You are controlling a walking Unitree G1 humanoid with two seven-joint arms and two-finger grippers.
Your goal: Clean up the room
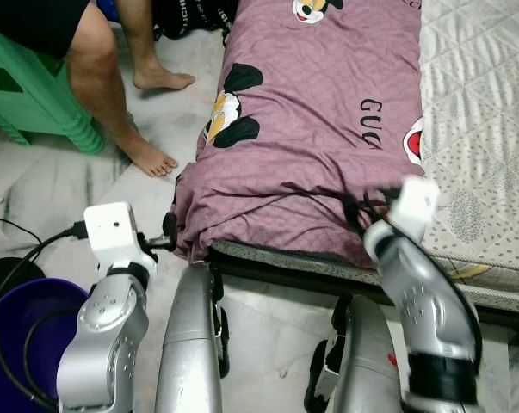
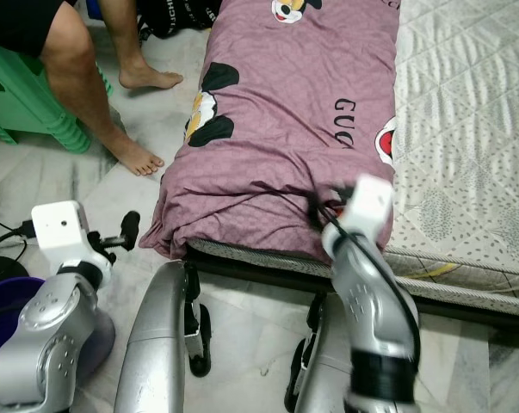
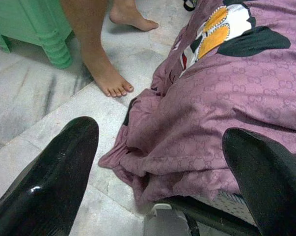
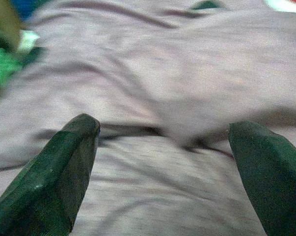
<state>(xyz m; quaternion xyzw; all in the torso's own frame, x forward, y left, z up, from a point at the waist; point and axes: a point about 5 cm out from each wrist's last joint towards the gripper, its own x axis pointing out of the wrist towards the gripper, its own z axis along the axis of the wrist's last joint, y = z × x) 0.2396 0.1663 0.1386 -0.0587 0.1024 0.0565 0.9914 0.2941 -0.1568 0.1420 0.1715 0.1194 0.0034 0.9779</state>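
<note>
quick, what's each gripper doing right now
left gripper: open, empty, at the mauve cartoon-print blanket's hanging corner
right gripper: open, empty, over the blanket

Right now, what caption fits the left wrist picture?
Open left gripper faces the purple blanket drooping off the bed.

Both silver arms are raised forward, the left gripper [image 3: 160, 162] and right gripper [image 4: 162, 162] held with fingers spread wide.

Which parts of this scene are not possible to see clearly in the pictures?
- Purple plastic bucket: contents hidden by the left arm, left eye view.
- Right pincer: blurred purple printed blanket, right wrist view.
- Seated person: cut off by top edge.
</note>
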